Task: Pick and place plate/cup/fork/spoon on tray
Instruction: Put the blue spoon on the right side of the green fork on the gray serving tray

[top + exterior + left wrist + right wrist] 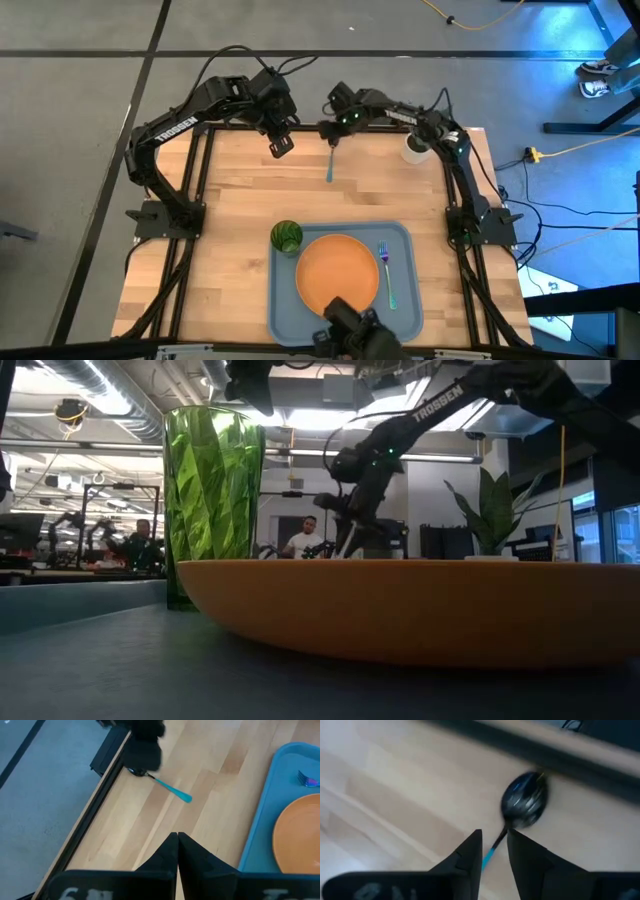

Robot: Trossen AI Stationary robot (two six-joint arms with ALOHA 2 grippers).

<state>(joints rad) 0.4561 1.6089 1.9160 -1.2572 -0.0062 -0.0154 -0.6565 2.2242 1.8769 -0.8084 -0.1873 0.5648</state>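
From above, you see a wooden counter (240, 200) with two dark arms reaching in from its left and right sides. Near the front edge lies the grey-blue tray (400, 240). On it sits the orange plate (337, 272), filling the middle. The green cup (286, 237) stands upright at the tray's far left corner, just beside the plate's rim. The fork (386, 274) lies on the tray to the right of the plate, purple head pointing away from the front edge, teal handle toward it.

The spoon (329, 163) is the one task item off the tray. It lies on the bare counter near the far edge, well apart from the tray, its dark head toward the far edge and its teal handle pointing toward the tray.

Your right claw (333, 133) is at the spoon's head end. In the right wrist view its two fingers (469, 851) are slightly spread, one on each side of the spoon's neck just below the dark bowl (525, 800); you cannot tell whether they touch it.

Your left claw (281, 145) hangs near the far edge, just left of the spoon, holding nothing. In its wrist view the fingers (167, 851) are pressed together.

A plant in a white pot (416, 148) stands at the far right corner of the counter. In the low view, people (306, 538) are seated in the room behind.
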